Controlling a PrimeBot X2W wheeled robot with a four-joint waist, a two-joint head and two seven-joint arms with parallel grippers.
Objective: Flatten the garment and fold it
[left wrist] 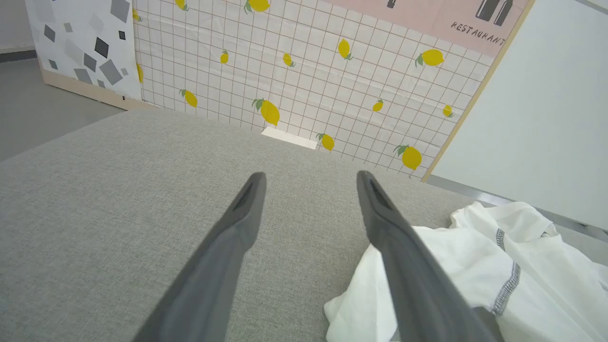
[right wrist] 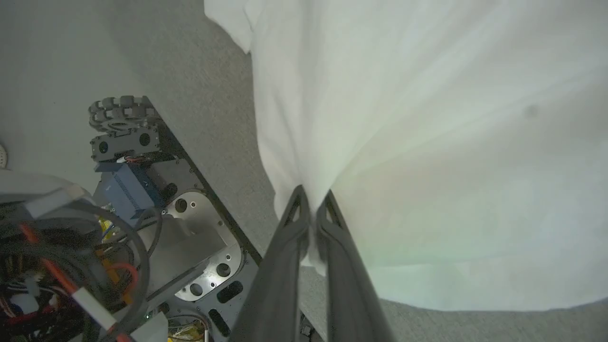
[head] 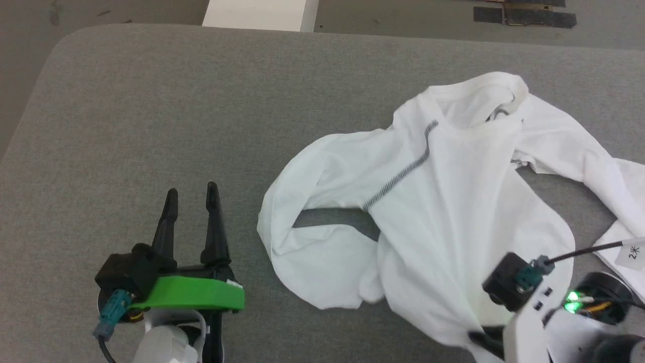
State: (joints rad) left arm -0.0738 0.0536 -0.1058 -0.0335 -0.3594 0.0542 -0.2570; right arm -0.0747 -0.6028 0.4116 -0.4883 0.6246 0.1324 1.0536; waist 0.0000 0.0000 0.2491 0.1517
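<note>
Head view
Table (head: 151,101): grey woven cloth surface, rounded far-left corner.
Garment (head: 453,201): white, thin and soft. It lies crumpled on the table's right half with the collar at the far side. One sleeve loops out to the left and the other runs off to the right.
Seam (head: 403,174): dark grey zigzag stitching, slanting down from the collar.
Left gripper (head: 192,189): two long dark tapered fingers, parted and holding nothing. It is over bare table to the left of the garment, apart from it, pointing away from the robot, with a green shell at the wrist.
Right arm (head: 524,312): pale casing, over the garment's near edge.
Box (head: 259,14): white, rigid, beyond the table's far edge.

Left wrist view
Fingers (left wrist: 228,247): spread wide above the grey weave, nothing between them.
Garment: bunched at the lower right, partly behind one finger.
Panel (left wrist: 308,71): upright, printed with a grid and yellow lemons.

Right wrist view
Right gripper (right wrist: 312,194): fingers pressed together on a pinch of the garment near its edge. The cloth fans out from the tips in soft creases.
Robot base (right wrist: 156,190): metal plates, a roller wheel and cables, at the lower left.
</note>
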